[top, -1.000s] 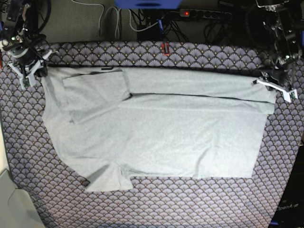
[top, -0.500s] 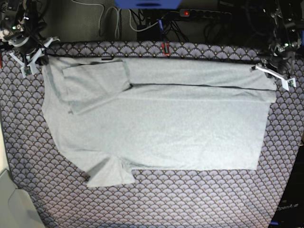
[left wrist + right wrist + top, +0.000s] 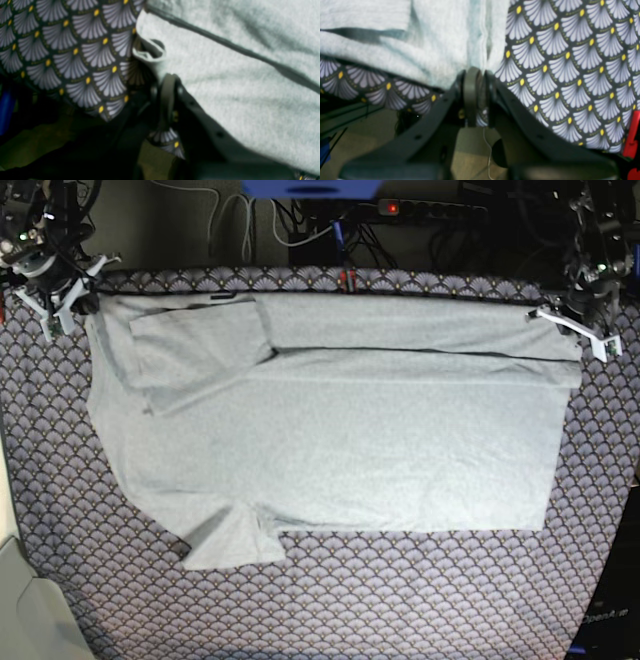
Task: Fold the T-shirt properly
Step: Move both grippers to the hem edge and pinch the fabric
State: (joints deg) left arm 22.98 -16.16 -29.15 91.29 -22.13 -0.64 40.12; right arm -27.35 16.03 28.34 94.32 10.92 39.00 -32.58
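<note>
While the right gripper [image 3: 55, 305] sat at the far left corner of the table in the base view, its fingers [image 3: 470, 92] were pressed together on a corner of the T-shirt [image 3: 330, 430], the pale grey cloth bunching into the pinch just above them in the right wrist view. From that corner the shirt spread rightward across the fan-patterned tablecloth [image 3: 400, 600], lying flat and plain side up, with one sleeve [image 3: 195, 360] folded inward over the chest near the held corner and the other sleeve [image 3: 232, 545] sticking out toward the near edge. Along the far side a long strip of fabric was doubled over, its fold line running nearly the whole width of the shirt. Behind the table, a tangle of cables [image 3: 300, 220] and a power strip with a red light [image 3: 415, 208] lay on the floor. At the far right corner the left gripper [image 3: 580, 330] held the opposite end of that folded strip; in the left wrist view its fingers [image 3: 166, 100] were closed on the cloth edge, grey fabric draping over one of them.
</note>
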